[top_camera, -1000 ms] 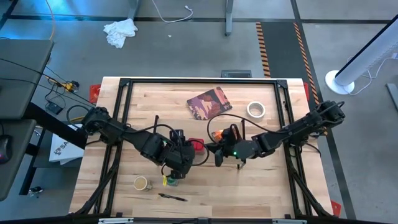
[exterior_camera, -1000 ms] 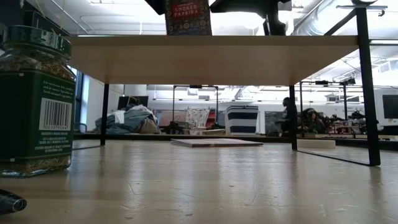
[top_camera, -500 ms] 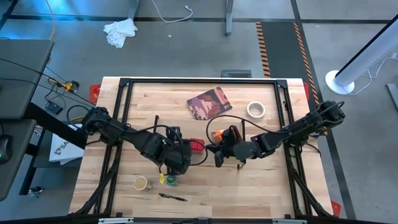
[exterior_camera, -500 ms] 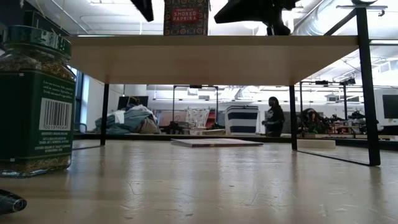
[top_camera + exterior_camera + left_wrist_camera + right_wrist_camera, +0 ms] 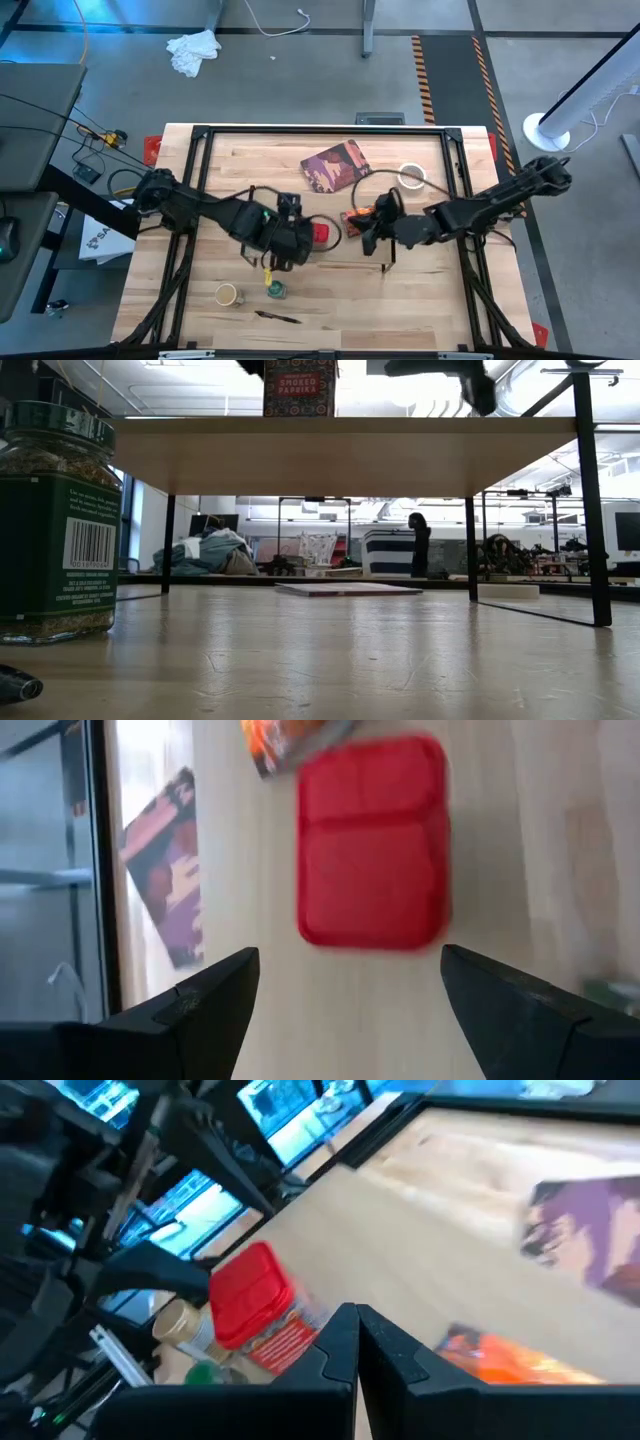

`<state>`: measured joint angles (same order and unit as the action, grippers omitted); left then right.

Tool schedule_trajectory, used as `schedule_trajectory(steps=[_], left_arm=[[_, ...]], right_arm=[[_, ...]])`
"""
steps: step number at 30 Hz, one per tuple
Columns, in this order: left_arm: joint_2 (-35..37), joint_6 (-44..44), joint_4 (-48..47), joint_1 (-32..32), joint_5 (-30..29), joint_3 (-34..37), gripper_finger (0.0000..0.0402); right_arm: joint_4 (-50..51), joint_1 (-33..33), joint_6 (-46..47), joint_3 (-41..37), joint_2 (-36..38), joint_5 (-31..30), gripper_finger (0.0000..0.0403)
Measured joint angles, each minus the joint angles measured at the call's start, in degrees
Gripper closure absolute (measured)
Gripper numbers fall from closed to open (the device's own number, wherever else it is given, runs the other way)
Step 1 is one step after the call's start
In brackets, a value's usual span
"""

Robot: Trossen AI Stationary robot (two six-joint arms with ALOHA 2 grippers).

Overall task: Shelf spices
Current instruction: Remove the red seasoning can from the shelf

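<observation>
The red tin stands upright on the shelf's light wood top board; its label shows in the low view. My left gripper hovers open just left of it, its fingers apart on the left side of the tin's red lid. My right gripper is shut and hangs right of the tin, over the orange packet, which lies flat beside the tin. The green-lidded jar and the tan-topped jar stand on the table near its near edge.
The dark reddish card and the white tape roll lie toward the far edge. A dark pen lies by the near edge. The shelf's black legs stand on the table. A person is in the room behind.
My right gripper has drawn back from the red tin toward the table's right and far side. My left arm has shifted slightly toward the far edge, uncovering the green-lidded jar. The tin has stayed upright on the shelf top.
</observation>
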<state>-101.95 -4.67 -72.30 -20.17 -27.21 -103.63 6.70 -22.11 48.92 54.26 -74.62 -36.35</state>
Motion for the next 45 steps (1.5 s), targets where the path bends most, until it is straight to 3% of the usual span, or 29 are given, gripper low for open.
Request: schedule_trajectory(steps=[6,13,23,28,31,35,40,45], left_arm=[[0.0,4.1,5.9,4.1,9.4,0.0,0.0092],[0.0,3.1,6.3,7.1,17.2,0.0,0.0092],[-3.2,-0.1,11.4,8.5,21.6,0.0,0.0092],[-6.3,0.5,10.9,7.6,20.8,0.0,0.0095],[-6.1,0.1,11.5,6.8,19.0,0.0,0.0124],[-3.9,-3.0,12.1,5.3,18.2,0.0,0.0212],[0.4,-3.8,12.1,1.7,23.2,0.0,0.0212],[2.8,1.6,11.4,-4.9,29.5,0.0,0.0212]], right_arm=[[4.8,0.0,-0.3,0.0,5.0,-1.2,0.0403],[5.9,0.0,0.1,0.0,5.7,-1.8,0.0403],[7.3,0.0,0.1,0.0,5.6,-1.8,0.0403],[7.4,0.0,0.1,0.0,5.6,-1.8,0.0403],[7.4,-0.2,0.1,0.0,5.6,-1.7,0.0403],[7.6,-0.2,-0.1,0.0,5.6,-0.5,0.0403],[7.7,-0.4,-0.6,0.0,5.6,0.5,0.0403],[7.7,-0.4,-1.4,0.0,5.6,2.2,0.0403]])
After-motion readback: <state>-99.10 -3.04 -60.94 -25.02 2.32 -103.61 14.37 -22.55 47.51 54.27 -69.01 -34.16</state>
